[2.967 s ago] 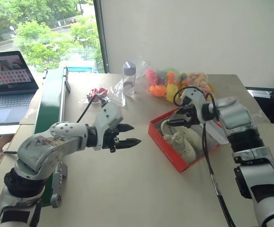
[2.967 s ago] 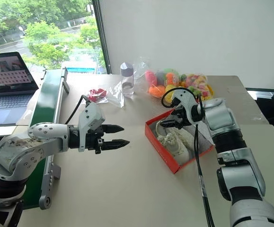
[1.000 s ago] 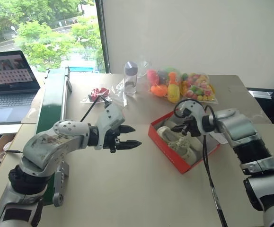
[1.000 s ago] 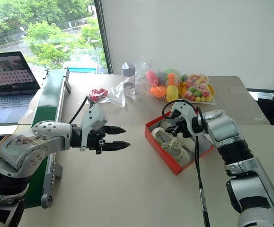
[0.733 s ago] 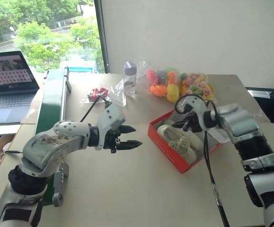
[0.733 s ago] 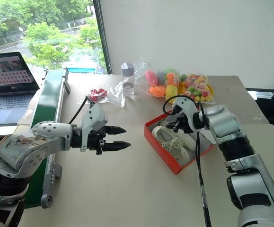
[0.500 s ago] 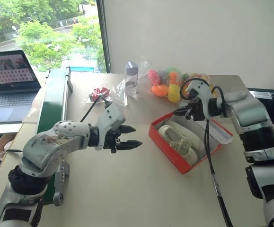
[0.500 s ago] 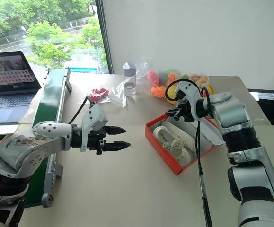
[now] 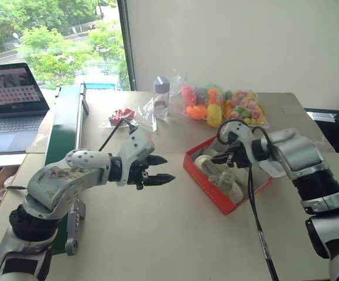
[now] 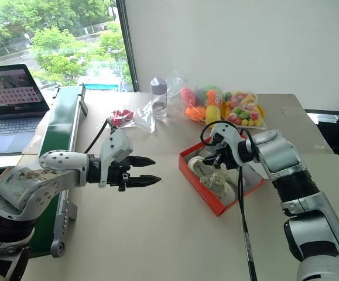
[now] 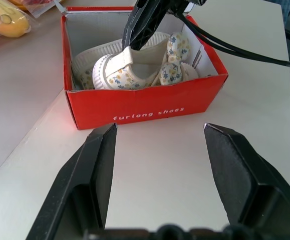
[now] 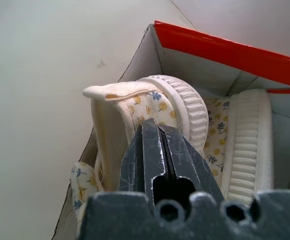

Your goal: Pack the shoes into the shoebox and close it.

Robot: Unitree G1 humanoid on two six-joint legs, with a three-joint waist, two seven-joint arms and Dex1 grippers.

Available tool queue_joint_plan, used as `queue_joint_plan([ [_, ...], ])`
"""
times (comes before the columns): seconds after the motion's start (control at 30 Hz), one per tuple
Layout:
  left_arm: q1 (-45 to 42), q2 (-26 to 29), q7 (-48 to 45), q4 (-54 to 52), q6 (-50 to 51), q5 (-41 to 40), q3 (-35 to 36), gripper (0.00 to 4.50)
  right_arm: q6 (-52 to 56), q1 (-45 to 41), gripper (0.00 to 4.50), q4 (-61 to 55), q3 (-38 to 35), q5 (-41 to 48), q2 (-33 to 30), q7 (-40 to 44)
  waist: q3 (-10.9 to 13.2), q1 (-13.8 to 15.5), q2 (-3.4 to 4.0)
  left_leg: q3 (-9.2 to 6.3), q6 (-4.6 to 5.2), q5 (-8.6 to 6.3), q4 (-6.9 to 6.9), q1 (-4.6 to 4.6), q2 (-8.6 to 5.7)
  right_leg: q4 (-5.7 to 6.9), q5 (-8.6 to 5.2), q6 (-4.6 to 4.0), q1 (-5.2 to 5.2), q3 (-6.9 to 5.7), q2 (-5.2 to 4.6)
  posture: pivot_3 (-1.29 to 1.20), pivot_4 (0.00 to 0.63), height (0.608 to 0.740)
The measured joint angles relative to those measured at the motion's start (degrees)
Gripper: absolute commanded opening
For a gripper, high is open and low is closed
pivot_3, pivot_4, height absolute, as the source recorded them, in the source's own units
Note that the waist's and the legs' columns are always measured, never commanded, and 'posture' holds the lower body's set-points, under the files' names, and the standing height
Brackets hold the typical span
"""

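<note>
The red shoebox stands open on the table, right of centre, with both cream-white shoes inside it. In the left wrist view the nearer shoe lies tilted, its flowered outer side showing. My right gripper reaches down into the box, shut, with its tips on that shoe's heel strap. I cannot tell whether the strap is pinched. My left gripper hovers open and empty over the table, left of the box and pointing at it. The box's white lid flap lies open beyond my right arm.
A bag of colourful toys and a clear bottle stand behind the box. A small bag with something red lies to their left. A green conveyor belt and a laptop sit beyond the table's left edge.
My right gripper rose above the box's far edge half a second ago and has come back down into the box. The shoes have shifted. The left arm has kept still.
</note>
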Motion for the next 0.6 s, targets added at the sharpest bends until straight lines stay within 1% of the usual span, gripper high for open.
queue_joint_plan([
  [0.13, 0.01, 0.29, 0.02, -0.04, 0.04, -0.01, 0.0, 2.94, -0.02, 1.15, 0.01, -0.75, 2.08, -0.44, 0.55, 0.46, 0.0, -0.05, 0.0, 0.0, 0.0, 0.0, 0.0, 0.01, 0.01, 0.03, 0.0, 0.0, 0.0, 0.0, 0.01, 0.0, 0.15, 0.74],
  [0.2, 0.02, 0.32, 0.08, -0.13, 0.24, -0.02, 0.0, 2.94, -0.45, 1.07, 0.01, -0.49, 2.89, -1.23, 1.92, 0.16, 0.0, -0.11, 0.0, 0.0, -0.01, 0.0, 0.0, 0.05, 0.02, 0.05, 0.0, 0.0, 0.01, 0.01, 0.02, 0.0, 0.15, 0.74],
  [0.33, 0.54, 0.44, 0.88, -0.91, 0.87, -0.06, 0.26, 2.94, -3.36, -0.03, 0.01, 3.84, 5.81, -4.81, 5.87, -1.4, 0.0, -0.07, 0.0, 0.0, -0.03, 0.02, 0.01, 0.1, 0.01, 0.13, -0.02, -0.02, 0.03, 0.01, 0.02, 0.0, 0.15, 0.74],
  [0.4, 0.76, 0.47, 1.15, -1.31, 0.92, -0.16, 0.37, 2.94, -4.14, -0.63, 0.01, 5.3, 6.49, -5.61, 6.64, -1.75, -0.01, -0.1, 0.0, 0.0, -0.04, 0.02, 0.02, 0.11, 0.01, 0.17, -0.02, -0.02, 0.03, 0.02, 0.02, 0.0, 0.15, 0.74],
  [0.6, 2.06, 0.87, 2.52, -2.84, 2.67, -1.43, 2.09, 2.94, -15.33, -5.25, 0.01, 21.04, 10.55, -13.58, 13.96, -5.88, -0.06, -0.44, -0.1, 0.02, -0.21, 0.13, 0.02, 0.42, 0.01, 0.48, -0.14, -0.22, 0.17, 0.09, 0.04, 0.0, 0.15, 0.74],
])
